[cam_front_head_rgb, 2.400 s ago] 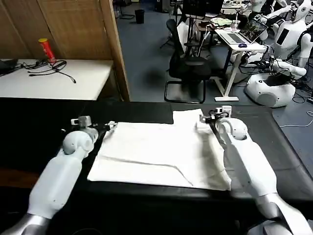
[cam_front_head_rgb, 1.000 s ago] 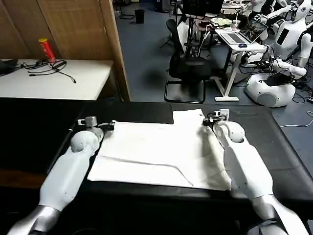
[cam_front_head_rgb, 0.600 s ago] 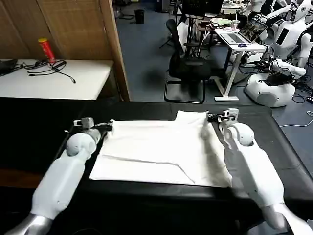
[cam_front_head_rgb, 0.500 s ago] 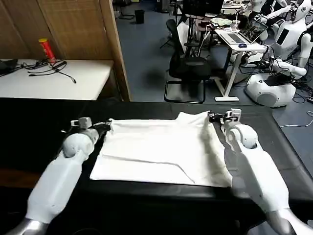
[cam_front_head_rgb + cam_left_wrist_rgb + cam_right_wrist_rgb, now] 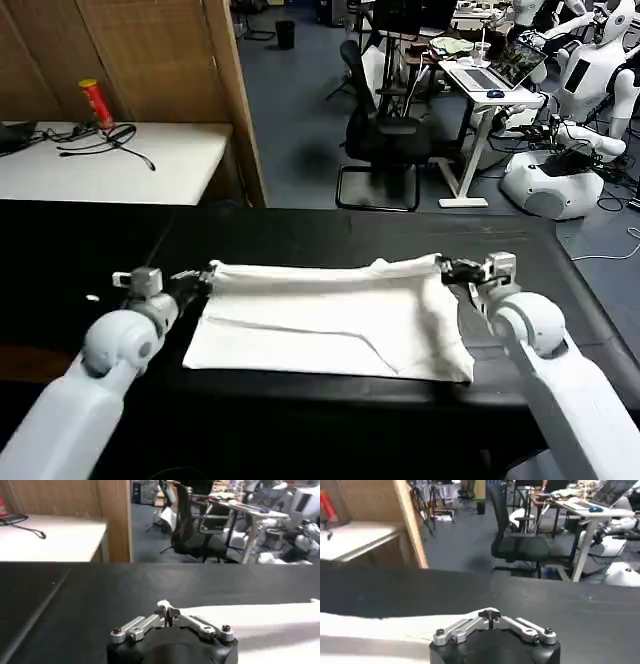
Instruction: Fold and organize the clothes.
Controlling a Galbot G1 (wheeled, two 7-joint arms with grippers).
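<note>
The clothes are one white T-shirt lying plain side up across the black table. Its far edge is lifted and drawn toward me, forming a raised fold. My left gripper is shut on the far left corner of that edge, a small white tip of cloth pinched at the left gripper. My right gripper is shut on the far right corner; cloth trails from the right gripper. The near hem rests flat by the table's front edge.
A white side table with a red can and cables stands at the back left, beside a wooden partition. An office chair, desks and other robots stand beyond the table. Bare black tabletop lies behind the shirt.
Both grippers have pulled the shirt's far edge up and toward me, so the visible cloth is shorter front to back. Both arms have drawn back and outward.
</note>
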